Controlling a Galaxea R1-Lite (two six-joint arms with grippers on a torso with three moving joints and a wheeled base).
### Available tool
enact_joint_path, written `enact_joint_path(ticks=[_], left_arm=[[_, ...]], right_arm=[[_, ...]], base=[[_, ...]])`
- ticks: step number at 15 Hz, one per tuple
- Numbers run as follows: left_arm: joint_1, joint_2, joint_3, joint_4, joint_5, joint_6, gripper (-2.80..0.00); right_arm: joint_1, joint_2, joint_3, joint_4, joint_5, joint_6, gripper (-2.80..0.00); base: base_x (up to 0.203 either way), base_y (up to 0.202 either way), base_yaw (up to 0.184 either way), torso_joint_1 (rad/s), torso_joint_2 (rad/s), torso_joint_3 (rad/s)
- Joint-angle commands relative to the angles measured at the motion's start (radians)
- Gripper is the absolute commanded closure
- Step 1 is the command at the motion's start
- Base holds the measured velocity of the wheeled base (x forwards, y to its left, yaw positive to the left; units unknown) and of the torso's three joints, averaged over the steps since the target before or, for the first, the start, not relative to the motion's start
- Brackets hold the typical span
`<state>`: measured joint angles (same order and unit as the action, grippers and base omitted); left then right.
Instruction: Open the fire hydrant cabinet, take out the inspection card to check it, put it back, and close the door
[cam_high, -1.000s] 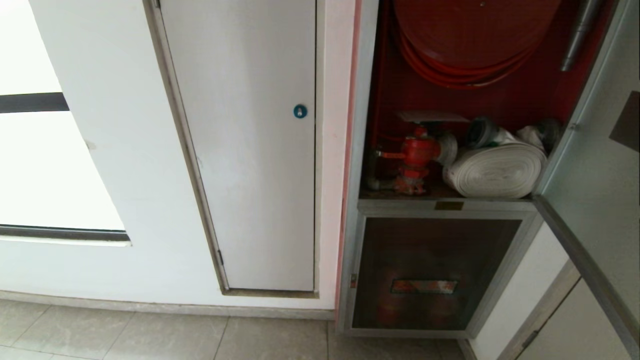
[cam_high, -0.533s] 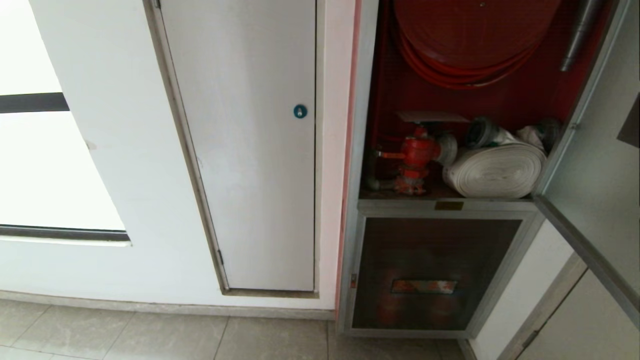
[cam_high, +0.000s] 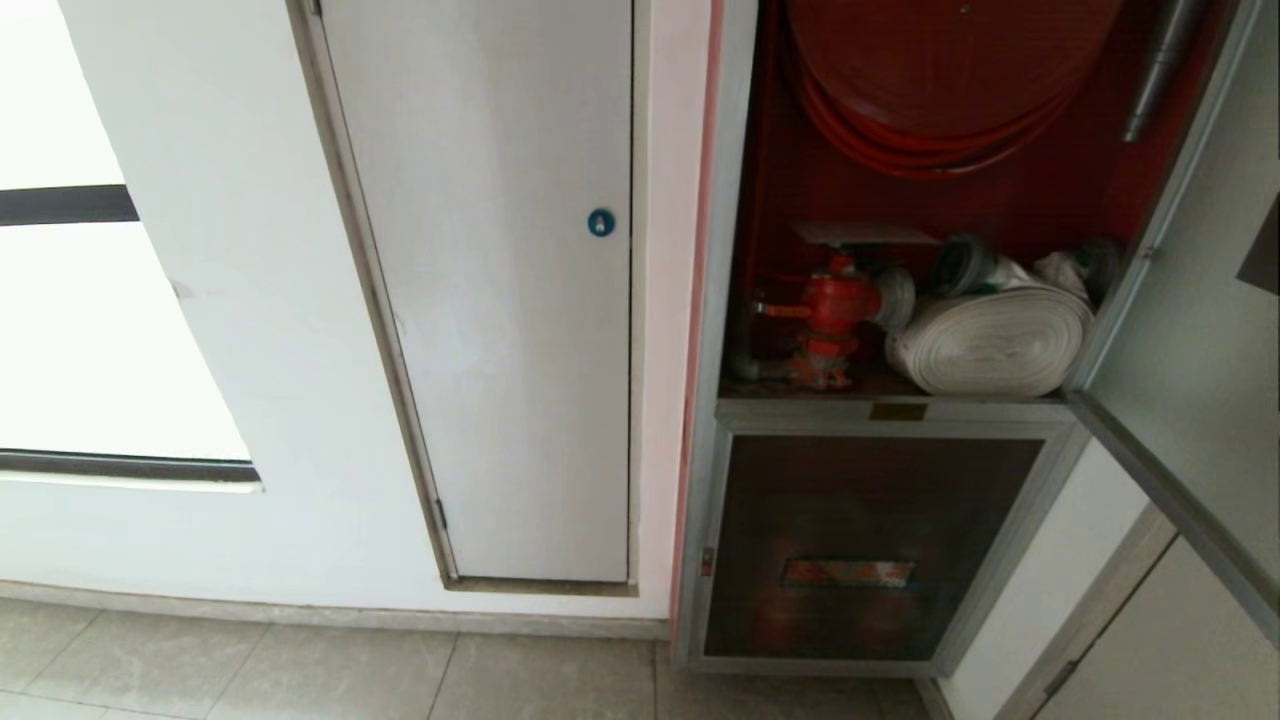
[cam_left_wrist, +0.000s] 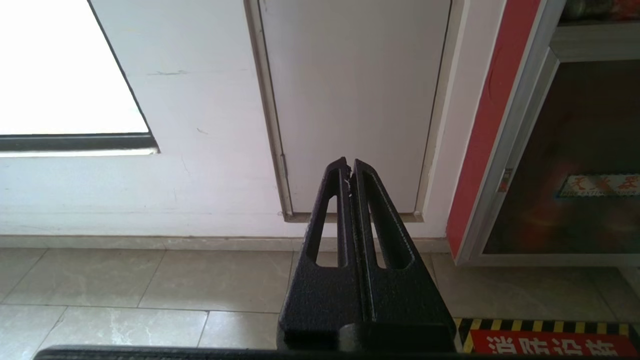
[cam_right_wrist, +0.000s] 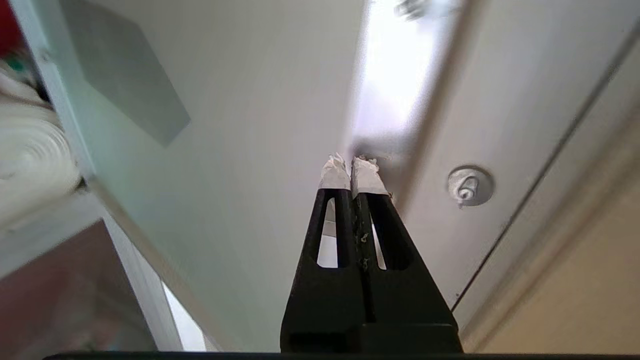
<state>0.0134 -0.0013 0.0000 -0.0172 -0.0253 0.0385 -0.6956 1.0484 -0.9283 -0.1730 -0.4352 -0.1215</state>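
The right gripper (cam_right_wrist: 351, 170) points up at the open door (cam_right_wrist: 240, 125), its fingers pressed together. The left gripper (cam_left_wrist: 349, 169) hangs low, fingers together too.

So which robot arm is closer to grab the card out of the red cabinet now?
The right. The right gripper is up by the open door of the fire hydrant cabinet. The left gripper points at the lower part of the white door.

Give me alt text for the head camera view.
A tall silver-framed fire hydrant cabinet stands open, its glass door swung out to the right, showing a red hose reel, red valve and rolled white hose. A plain white door is to its left.
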Motion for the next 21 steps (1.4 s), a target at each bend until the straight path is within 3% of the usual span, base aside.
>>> enact_joint_path(ticks=[1, 6, 11, 15, 17, 21], left_arm=[[0.000, 0.001, 0.006, 0.000, -0.001, 0.000, 0.00], [0.000, 0.001, 0.006, -0.001, -0.001, 0.000, 0.00], [0.000, 0.001, 0.007, -0.001, -0.001, 0.000, 0.00], [0.000, 0.001, 0.008, 0.000, -0.001, 0.000, 0.00], [0.000, 0.001, 0.007, -0.001, -0.001, 0.000, 0.00], [0.000, 0.001, 0.006, -0.001, -0.001, 0.000, 0.00]], right_arm=[[-0.054, 0.059, -0.027, -0.006, 0.034, 0.000, 0.00], [-0.086, 0.083, -0.067, -0.006, 0.038, 0.000, 0.00], [-0.088, 0.052, -0.049, -0.002, 0.193, -0.002, 0.00], [0.065, -0.058, 0.035, 0.002, 0.395, -0.004, 0.00], [0.135, -0.084, 0.080, 0.003, 0.442, -0.004, 0.00], [0.373, -0.158, 0.170, 0.001, 0.531, 0.012, 0.00]], base=[[0.000, 0.000, 0.000, 0.000, 0.00, 0.000], [0.000, 0.000, 0.000, 0.000, 0.00, 0.000], [0.000, 0.000, 0.000, 0.000, 0.00, 0.000], [0.000, 0.000, 0.000, 0.000, 0.00, 0.000], [0.000, 0.000, 0.000, 0.000, 0.00, 0.000], [0.000, 0.000, 0.000, 0.000, 0.00, 0.000]])
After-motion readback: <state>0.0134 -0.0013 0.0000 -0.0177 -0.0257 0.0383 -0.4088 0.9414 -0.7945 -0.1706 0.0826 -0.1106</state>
